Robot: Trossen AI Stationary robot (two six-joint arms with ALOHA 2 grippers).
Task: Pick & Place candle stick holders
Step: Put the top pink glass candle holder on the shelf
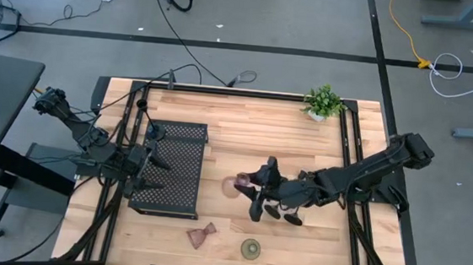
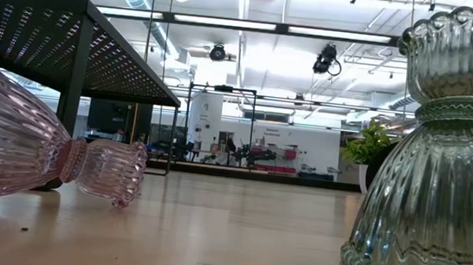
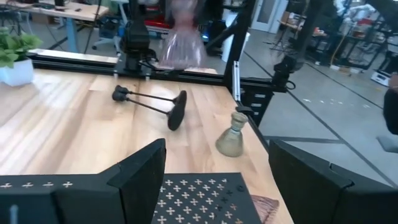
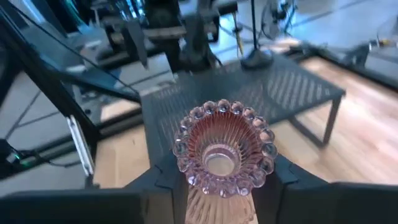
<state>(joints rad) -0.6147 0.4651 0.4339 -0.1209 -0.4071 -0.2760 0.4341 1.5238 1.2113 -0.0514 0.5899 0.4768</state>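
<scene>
1. We see the left gripper (image 1: 151, 161) over the black perforated tray (image 1: 181, 149), fingers spread wide, holding nothing.
2. The brown holder (image 1: 202, 236) lies tipped near the front edge; the low view shows its ribbed glass.
3. The olive-green holder (image 1: 250, 250) stands upright beside it.
4. The right gripper (image 1: 245, 184) grips the pink holder (image 4: 222, 149), clamped, raised beside the tray.
5. Two black stem holders lie on the table.
6. No writing is legible.

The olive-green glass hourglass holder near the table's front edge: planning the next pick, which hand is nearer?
Right. The right hand, holding a pink ribbed glass holder, is just behind the olive-green holder; the left hand is over the black perforated tray, farther away.
</scene>
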